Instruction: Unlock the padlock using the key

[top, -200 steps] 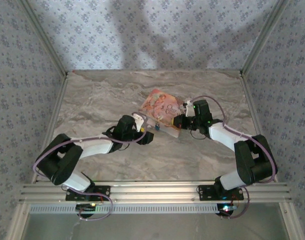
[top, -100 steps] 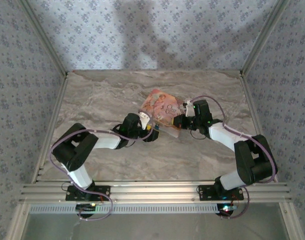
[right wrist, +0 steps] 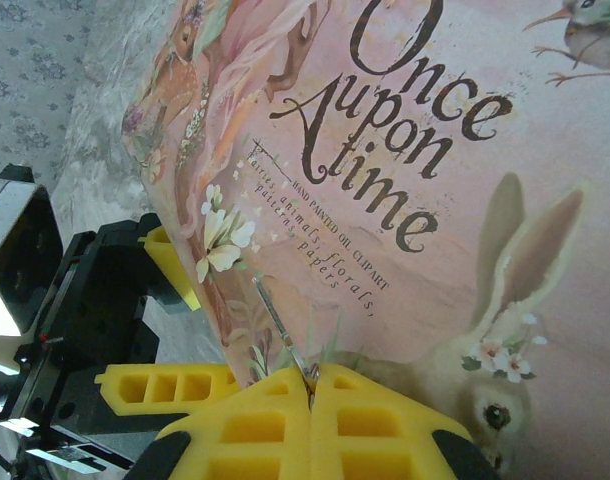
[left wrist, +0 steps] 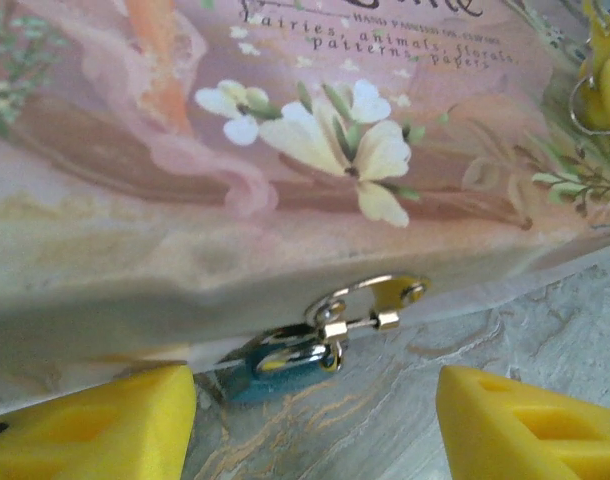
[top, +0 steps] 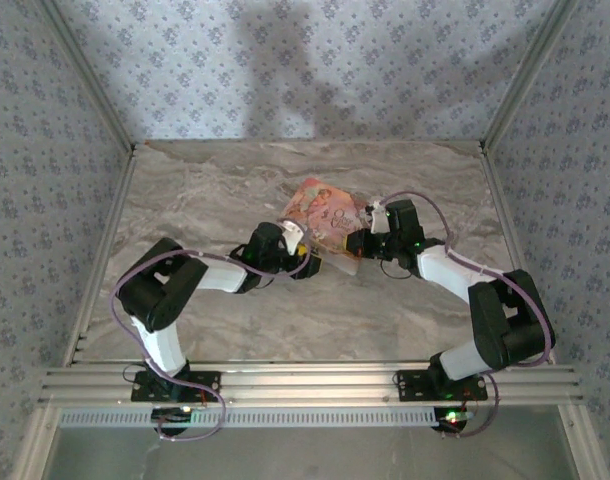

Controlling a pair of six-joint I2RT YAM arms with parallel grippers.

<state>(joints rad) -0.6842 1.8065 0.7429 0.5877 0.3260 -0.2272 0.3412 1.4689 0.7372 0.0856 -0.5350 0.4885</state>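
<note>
Left tool (left wrist: 310,400) astride padlock (left wrist: 270,368), body leftward

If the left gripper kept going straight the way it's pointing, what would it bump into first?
Probably the little blue padlock, hanging from the clasp on the pink box edge, straight ahead between the left gripper and its open fingers. Depth is hard to judge, though.
</note>
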